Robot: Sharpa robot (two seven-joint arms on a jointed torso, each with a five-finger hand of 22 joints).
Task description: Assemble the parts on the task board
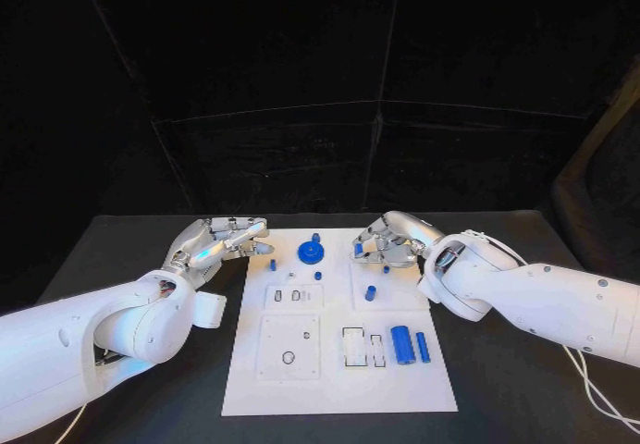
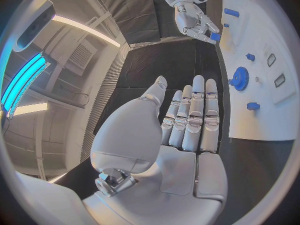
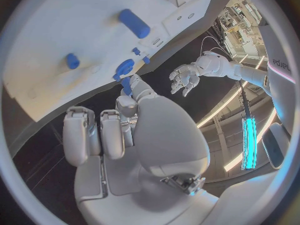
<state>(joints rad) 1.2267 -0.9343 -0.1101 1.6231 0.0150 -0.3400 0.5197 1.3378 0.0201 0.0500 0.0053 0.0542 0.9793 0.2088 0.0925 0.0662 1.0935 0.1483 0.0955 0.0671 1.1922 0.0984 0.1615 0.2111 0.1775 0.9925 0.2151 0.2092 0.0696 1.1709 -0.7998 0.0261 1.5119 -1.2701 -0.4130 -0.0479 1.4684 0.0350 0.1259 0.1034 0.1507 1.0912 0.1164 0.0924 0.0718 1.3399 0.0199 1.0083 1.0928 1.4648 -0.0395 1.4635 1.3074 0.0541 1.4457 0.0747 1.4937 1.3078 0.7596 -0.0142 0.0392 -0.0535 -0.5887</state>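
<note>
Task board lies flat; right hand pinches a half-hidden blue part; left hand open, empty.

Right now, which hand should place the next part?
Right: the right hand is over the task board, pinching a small blue part; the left hand hangs beside it, holding nothing.

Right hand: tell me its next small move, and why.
Probably lower the right hand a little toward the task board. It seems to pinch a small blue part at its fingertips over the board's far right section, not yet seated, while the left hand hangs open beside the board's left edge.
</note>
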